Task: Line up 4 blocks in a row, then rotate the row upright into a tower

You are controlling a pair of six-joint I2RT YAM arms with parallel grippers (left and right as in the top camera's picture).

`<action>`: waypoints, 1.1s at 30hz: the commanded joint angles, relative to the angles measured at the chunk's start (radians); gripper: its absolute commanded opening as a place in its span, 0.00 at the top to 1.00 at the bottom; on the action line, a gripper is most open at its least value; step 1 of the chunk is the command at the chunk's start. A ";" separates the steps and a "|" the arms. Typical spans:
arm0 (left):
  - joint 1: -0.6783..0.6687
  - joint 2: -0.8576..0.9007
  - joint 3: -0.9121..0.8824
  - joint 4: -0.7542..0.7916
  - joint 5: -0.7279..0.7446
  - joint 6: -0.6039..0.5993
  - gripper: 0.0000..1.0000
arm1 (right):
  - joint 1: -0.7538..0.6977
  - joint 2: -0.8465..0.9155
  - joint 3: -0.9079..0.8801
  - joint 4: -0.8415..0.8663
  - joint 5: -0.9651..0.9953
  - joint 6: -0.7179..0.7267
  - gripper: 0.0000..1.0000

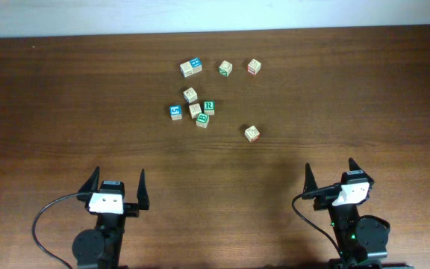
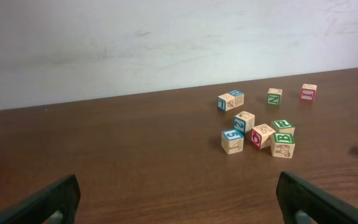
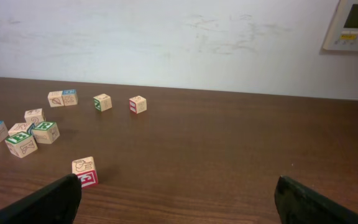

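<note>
1. From overhead, the blocks [image 1: 195, 110] sit mid-table [image 1: 51, 112], well apart from both arms. There is a tight cluster with the green R block [image 1: 209, 107], a row behind it, and a lone block [image 1: 252, 134] to the right.
2. Only the overhead view shows the left gripper [image 1: 118, 178] and right gripper [image 1: 330, 172] whole, fingers spread wide and holding nothing.
3. The left wrist view brings the cluster closer, but its right edge cuts off the lone block.
4. Only the right wrist view shows a wall panel [image 3: 355, 25] and the lone block's red face.
</note>
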 commanded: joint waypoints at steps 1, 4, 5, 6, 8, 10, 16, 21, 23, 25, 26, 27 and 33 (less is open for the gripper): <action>0.003 -0.008 -0.004 -0.004 0.011 0.016 0.01 | 0.007 -0.009 -0.009 0.003 0.009 0.000 0.01; 0.003 -0.008 -0.004 -0.003 0.011 0.016 0.01 | 0.007 -0.009 -0.009 0.013 -0.008 0.000 0.02; 0.003 -0.008 -0.004 0.002 0.011 0.016 0.01 | 0.007 -0.009 -0.009 0.040 -0.011 0.000 0.01; 0.003 -0.008 -0.003 0.017 0.011 0.016 0.01 | 0.007 -0.009 -0.009 0.063 -0.011 0.000 0.01; 0.003 -0.008 -0.003 0.047 0.010 0.016 0.01 | 0.007 -0.009 -0.009 0.076 -0.014 0.000 0.01; 0.003 -0.007 -0.003 0.056 0.011 0.016 0.01 | 0.007 -0.008 -0.009 0.071 -0.056 0.000 0.01; 0.003 0.045 0.070 0.045 0.018 0.009 0.01 | 0.005 0.064 0.084 0.063 -0.166 0.000 0.02; 0.003 0.285 0.258 0.045 0.057 -0.056 0.01 | 0.005 0.336 0.349 -0.006 -0.258 -0.001 0.02; 0.003 0.409 0.360 0.019 0.072 -0.056 0.01 | 0.005 0.475 0.509 -0.105 -0.283 -0.014 0.01; 0.003 0.547 0.491 -0.050 0.091 -0.053 0.01 | 0.005 0.608 0.671 -0.230 -0.315 -0.052 0.02; 0.003 0.596 0.539 -0.080 0.101 -0.051 0.01 | 0.005 0.670 0.746 -0.288 -0.315 -0.052 0.02; 0.003 0.672 0.616 -0.134 0.102 -0.051 0.01 | 0.005 0.727 0.816 -0.343 -0.315 -0.052 0.02; 0.003 1.064 1.019 -0.478 0.172 -0.051 0.01 | 0.005 1.086 1.191 -0.631 -0.399 -0.098 0.02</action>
